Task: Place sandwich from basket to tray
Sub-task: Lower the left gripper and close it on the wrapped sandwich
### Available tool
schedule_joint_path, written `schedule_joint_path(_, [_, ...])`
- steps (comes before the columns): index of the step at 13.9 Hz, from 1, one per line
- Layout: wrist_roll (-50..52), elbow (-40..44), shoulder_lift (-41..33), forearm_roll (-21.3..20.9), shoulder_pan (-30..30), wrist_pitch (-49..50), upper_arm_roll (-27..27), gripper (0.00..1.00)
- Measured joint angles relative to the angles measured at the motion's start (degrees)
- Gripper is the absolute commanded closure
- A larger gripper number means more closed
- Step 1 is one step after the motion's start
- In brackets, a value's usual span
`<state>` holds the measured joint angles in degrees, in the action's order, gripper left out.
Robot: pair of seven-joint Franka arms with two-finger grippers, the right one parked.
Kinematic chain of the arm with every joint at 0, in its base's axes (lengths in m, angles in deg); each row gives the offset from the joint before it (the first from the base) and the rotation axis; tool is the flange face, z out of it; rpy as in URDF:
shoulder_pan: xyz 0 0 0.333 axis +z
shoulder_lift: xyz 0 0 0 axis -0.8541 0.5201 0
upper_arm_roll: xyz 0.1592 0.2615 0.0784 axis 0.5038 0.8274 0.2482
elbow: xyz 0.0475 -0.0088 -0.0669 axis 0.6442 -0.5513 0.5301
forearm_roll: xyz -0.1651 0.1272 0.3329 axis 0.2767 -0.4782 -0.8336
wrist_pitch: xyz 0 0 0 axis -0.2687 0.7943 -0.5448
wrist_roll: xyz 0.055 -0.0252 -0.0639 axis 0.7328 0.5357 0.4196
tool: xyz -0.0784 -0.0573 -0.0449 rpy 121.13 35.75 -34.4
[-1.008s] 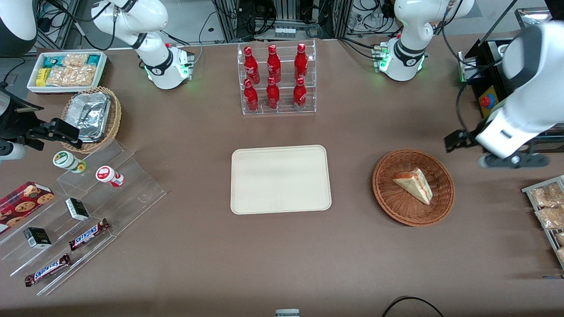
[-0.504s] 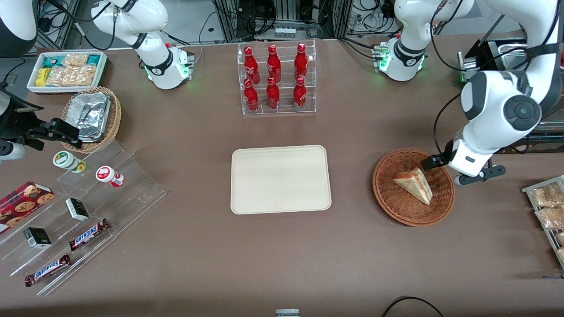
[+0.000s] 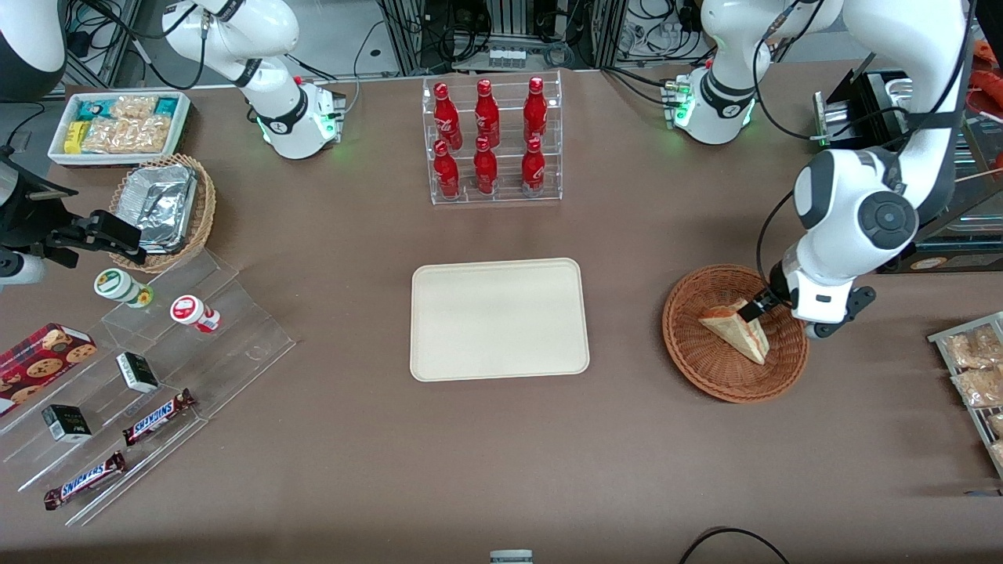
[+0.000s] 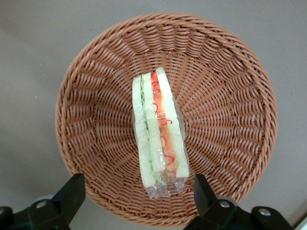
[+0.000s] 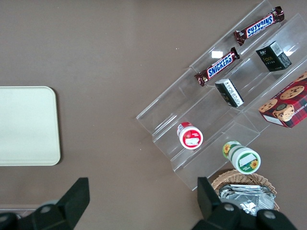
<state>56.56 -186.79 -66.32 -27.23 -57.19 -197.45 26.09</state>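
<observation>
Left wrist view: gripper spread wide, poised above sandwich in basket.

Six red bottles are standing in a clear rack on the brown tabletop. Toward the parked arm's end from the rack, a white box of snack packets and a tan wicker basket of foil trays are sitting. Nearer the front camera than the rack, at that same end, a clear stepped display is carrying two tubs, a cookie box and Snickers bars. Toward the working arm's end from the rack, bagged snacks are lying.
</observation>
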Motion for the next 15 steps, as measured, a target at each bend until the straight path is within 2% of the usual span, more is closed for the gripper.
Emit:
schedule_joint_path(9, [5.5, -0.1, 5.7, 0.0, 0.0, -7.7, -1.0, 0.0])
schedule_joint_path(11, [5.8, -0.2, 7.0, 0.1, 0.0, -8.7, -1.1, 0.03])
schedule_joint_path(12, [5.9, -0.2, 7.5, 0.1, 0.0, -9.0, -1.1, 0.15])
schedule_joint_path(14, [6.1, -0.2, 8.4, 0.1, 0.0, -9.9, -1.1, 0.61])
schedule_joint_path(15, [6.2, -0.2, 8.7, 0.1, 0.0, -10.3, -1.1, 0.77])
